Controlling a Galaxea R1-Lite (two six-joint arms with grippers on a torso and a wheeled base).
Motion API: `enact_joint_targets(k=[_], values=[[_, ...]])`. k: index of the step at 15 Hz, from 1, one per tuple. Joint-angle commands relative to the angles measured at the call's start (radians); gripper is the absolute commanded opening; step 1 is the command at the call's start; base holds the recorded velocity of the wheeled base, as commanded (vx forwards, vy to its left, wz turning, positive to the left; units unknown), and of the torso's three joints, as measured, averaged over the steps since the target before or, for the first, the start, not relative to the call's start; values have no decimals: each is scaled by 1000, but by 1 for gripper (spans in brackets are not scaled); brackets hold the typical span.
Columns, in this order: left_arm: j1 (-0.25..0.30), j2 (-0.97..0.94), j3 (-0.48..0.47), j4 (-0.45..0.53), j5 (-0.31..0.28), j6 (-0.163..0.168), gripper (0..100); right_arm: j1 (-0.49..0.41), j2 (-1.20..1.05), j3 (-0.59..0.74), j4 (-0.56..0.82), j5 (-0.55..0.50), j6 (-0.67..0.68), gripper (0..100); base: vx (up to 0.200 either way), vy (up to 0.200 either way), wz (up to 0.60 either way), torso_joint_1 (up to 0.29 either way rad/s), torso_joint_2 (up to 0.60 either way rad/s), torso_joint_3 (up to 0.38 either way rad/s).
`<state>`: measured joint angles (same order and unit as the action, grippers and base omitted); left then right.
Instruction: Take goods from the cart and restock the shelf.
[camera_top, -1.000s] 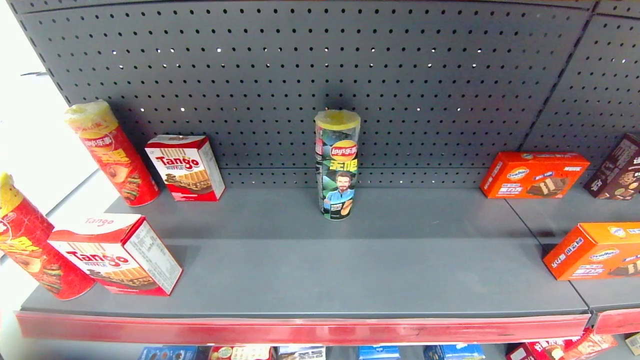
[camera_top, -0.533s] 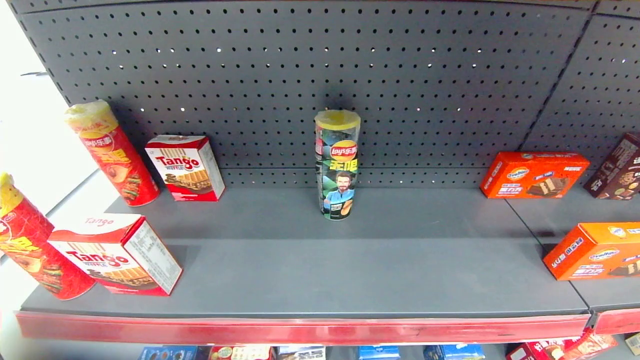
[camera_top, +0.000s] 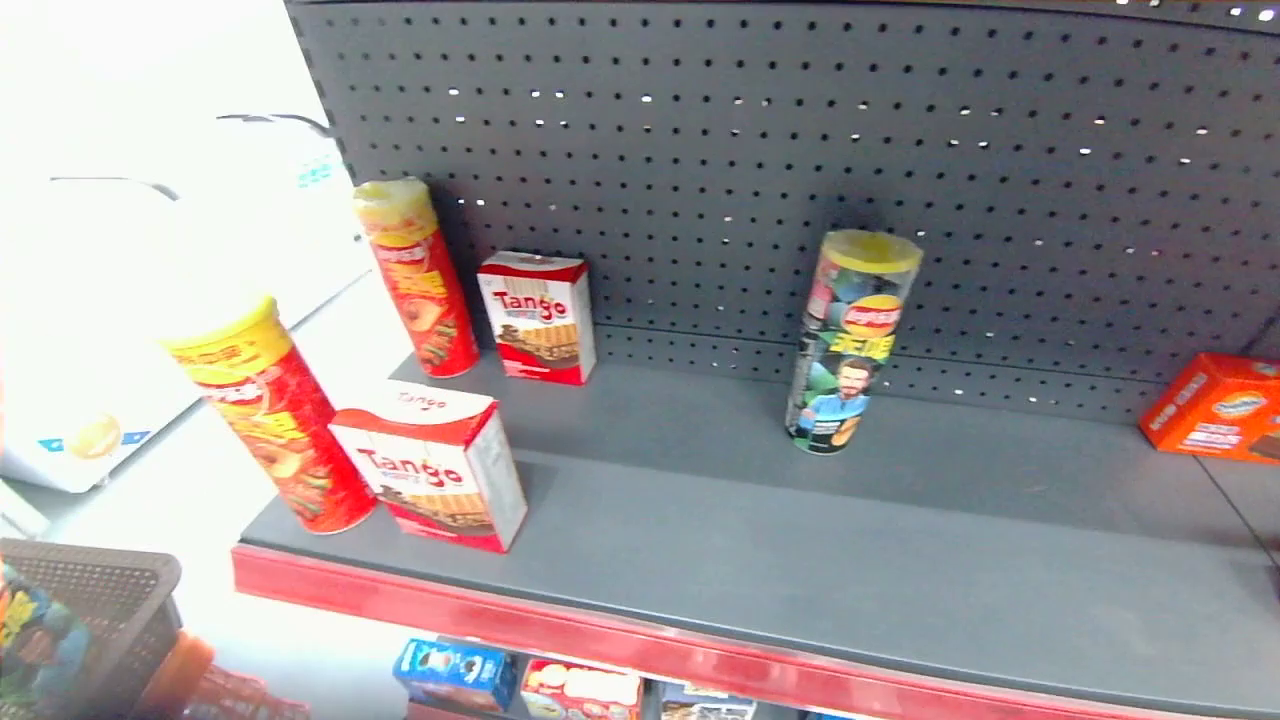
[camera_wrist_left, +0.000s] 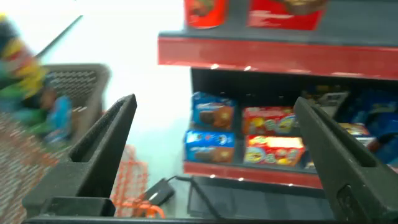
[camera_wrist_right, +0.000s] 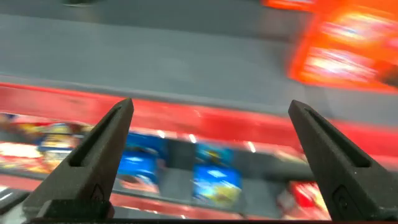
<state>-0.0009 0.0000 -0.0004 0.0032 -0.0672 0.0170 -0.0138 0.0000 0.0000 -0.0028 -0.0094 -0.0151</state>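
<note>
The grey shelf (camera_top: 800, 540) with a red front edge carries two red chip cans (camera_top: 275, 415), two red-and-white wafer boxes (camera_top: 435, 465), a green chip can (camera_top: 850, 340) standing alone mid-shelf, and an orange box (camera_top: 1215, 405) at the right. The cart's dark mesh basket (camera_top: 90, 590) with colourful goods (camera_top: 30, 630) sits at the lower left. My left gripper (camera_wrist_left: 216, 102) is open and holds nothing, below the shelf edge (camera_wrist_left: 280, 53), with the basket (camera_wrist_left: 78, 84) off to one side. My right gripper (camera_wrist_right: 211, 104) is open and holds nothing in front of the shelf's red edge (camera_wrist_right: 186, 112).
A perforated back panel (camera_top: 800, 130) closes the shelf behind. Packaged snacks (camera_top: 455, 672) fill the lower shelf (camera_wrist_left: 211, 127) (camera_wrist_right: 214, 180). An orange box (camera_wrist_right: 348, 50) lies on the shelf above the right gripper. A white unit (camera_top: 90, 430) stands left of the shelf.
The whole head view has swung to the left, so the camera moved; the cart basket now shows at the lower left. The goods on the shelf have kept their places.
</note>
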Motion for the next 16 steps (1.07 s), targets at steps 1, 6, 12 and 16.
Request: enact_joint_targets(k=[1,6,12,16], values=[[-1,0,0,0,0,0,100,0,2,0,0,0,0,100,0,0,600,2,2,-2],[-1,0,0,0,0,0,100,0,2,0,0,0,1,100,0,0,240,0,0,-1],[-1,0,0,0,-8,8,100,-2,2,0,0,2,4,100,0,0,0,0,0,0],[1,26,-27,11,0,15,100,0,2,0,0,2,4,100,0,0,0,0,0,0]])
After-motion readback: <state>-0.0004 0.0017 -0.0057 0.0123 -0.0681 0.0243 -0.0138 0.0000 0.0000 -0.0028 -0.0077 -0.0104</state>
